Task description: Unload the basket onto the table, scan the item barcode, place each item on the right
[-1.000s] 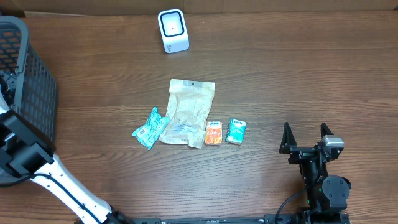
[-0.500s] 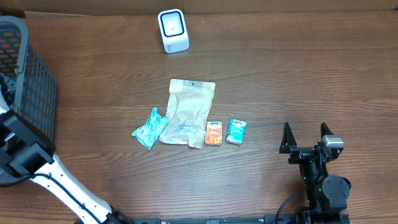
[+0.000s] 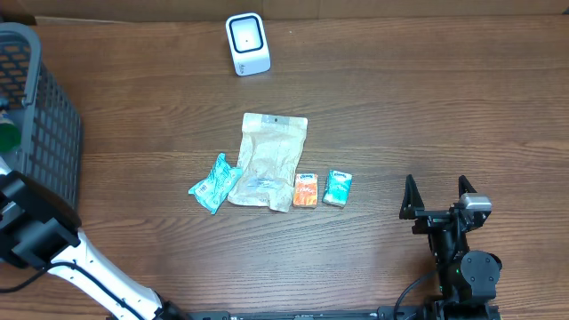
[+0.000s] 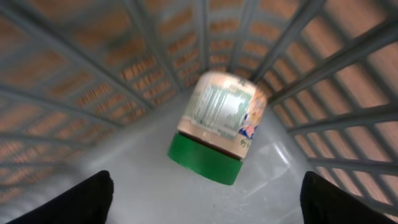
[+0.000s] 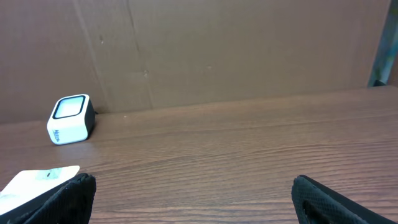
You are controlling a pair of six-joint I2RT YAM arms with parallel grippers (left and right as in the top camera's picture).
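Observation:
A jar (image 4: pixel 219 118) with a green lid (image 4: pixel 204 160) and a printed label lies on its side on the floor of the grey basket (image 4: pixel 323 68). My left gripper (image 4: pixel 208 208) hovers over it, open, with nothing between the fingers. From overhead only the green lid (image 3: pixel 5 136) shows inside the basket (image 3: pixel 49 116). The white barcode scanner (image 3: pixel 247 44) stands at the back of the table and also appears as the scanner (image 5: pixel 70 118) in the right wrist view. My right gripper (image 3: pixel 437 197) rests open near the front right, holding nothing.
Mid-table lie a teal packet (image 3: pixel 214 183), a beige pouch (image 3: pixel 269 160), an orange tissue pack (image 3: pixel 306 190) and a teal tissue pack (image 3: pixel 337 188). A cardboard wall (image 5: pixel 236 50) closes the far edge. The left arm's body (image 3: pixel 36 233) crosses the front left corner.
The left arm has risen. A green lid now shows in the basket from overhead. The right arm has not moved.

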